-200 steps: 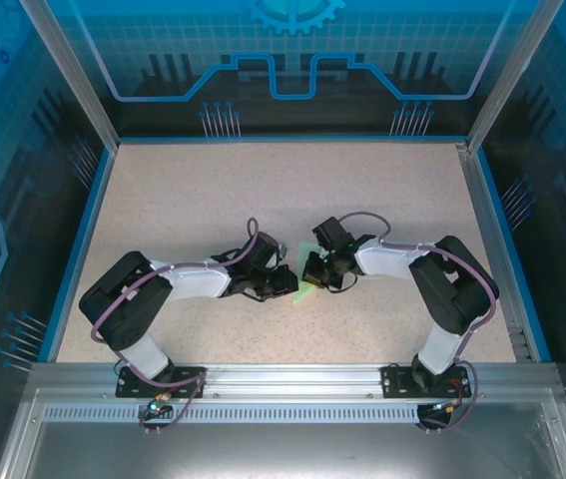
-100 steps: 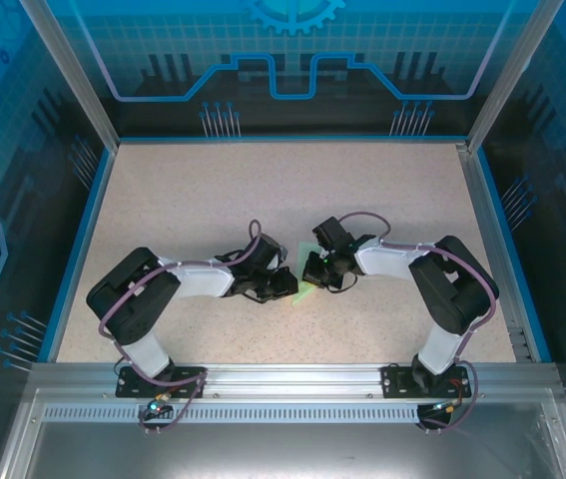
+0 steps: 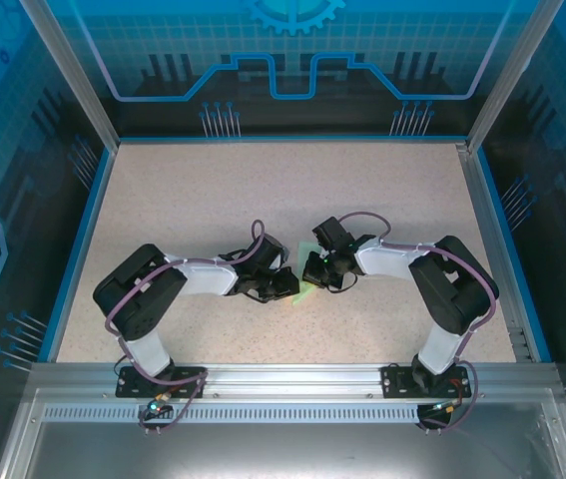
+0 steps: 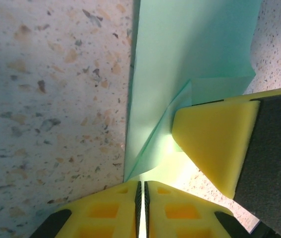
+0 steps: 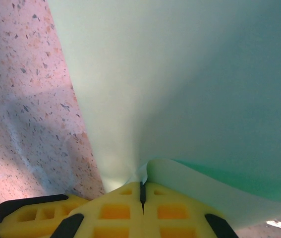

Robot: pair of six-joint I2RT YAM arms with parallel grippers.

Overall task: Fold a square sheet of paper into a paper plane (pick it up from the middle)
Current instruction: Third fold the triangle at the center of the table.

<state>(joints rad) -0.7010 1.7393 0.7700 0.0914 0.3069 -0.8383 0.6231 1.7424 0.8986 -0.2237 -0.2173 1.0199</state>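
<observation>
Here, two arms reach inward from the near edge of the speckled table [image 3: 263, 190]. The left gripper [image 4: 141, 191] is closing its yellow pads on an edge of the pale green sheet of paper [image 4: 190, 54]. The right gripper [image 5: 141, 191] pinches the sheet from the opposite side. Creased and partly folded, the sheet sits between them near mid-table.

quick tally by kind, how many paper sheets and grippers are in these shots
green paper sheet: 1
grippers: 2 (left gripper, right gripper, only the right one shut on the sheet)
total: 3
</observation>
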